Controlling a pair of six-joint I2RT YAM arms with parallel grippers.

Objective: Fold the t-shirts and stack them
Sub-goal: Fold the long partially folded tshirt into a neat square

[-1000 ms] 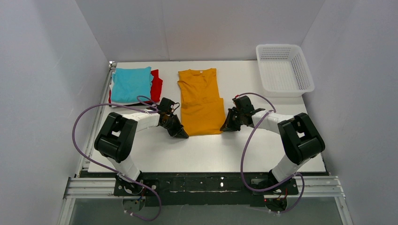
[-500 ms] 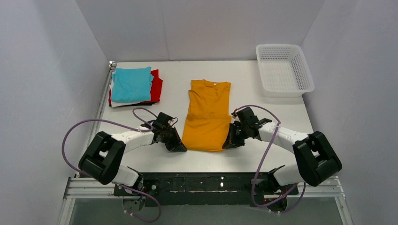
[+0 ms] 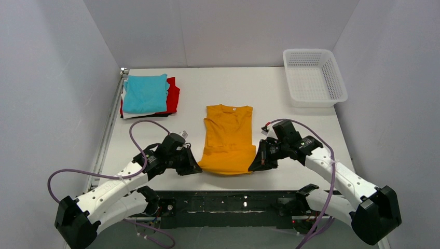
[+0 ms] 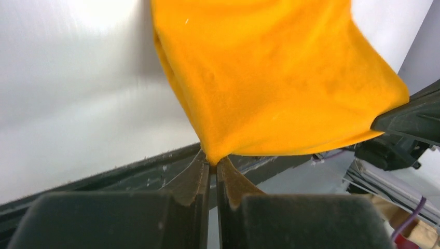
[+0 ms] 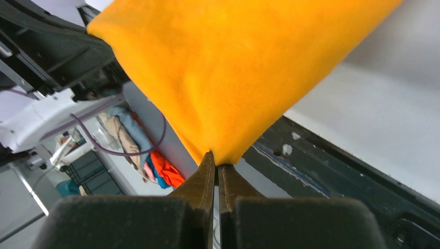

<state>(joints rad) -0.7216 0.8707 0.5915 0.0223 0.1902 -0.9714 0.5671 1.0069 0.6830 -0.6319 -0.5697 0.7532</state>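
Mustard-orange t-shirt (image 3: 228, 136): centre of surface (image 3: 290, 135), already narrowed lengthwise, hem edge raised at 6 o'clock.
Left claw (image 3: 196, 168), right claw (image 3: 253, 166): each pinching one hem corner.
Folded stack (image 3: 148, 94), turquoise on top: 10 o'clock.
Left to do, likely: crosswise fold, transfer to stack.

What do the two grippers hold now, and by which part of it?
Both hold the mustard-orange t-shirt: the left gripper is shut on its near left corner, the right gripper on its near right corner.

Open table (image 3: 233, 85) lies along the far edge between the folded t-shirt stack (image 3: 148, 94) and the basket (image 3: 310, 51).
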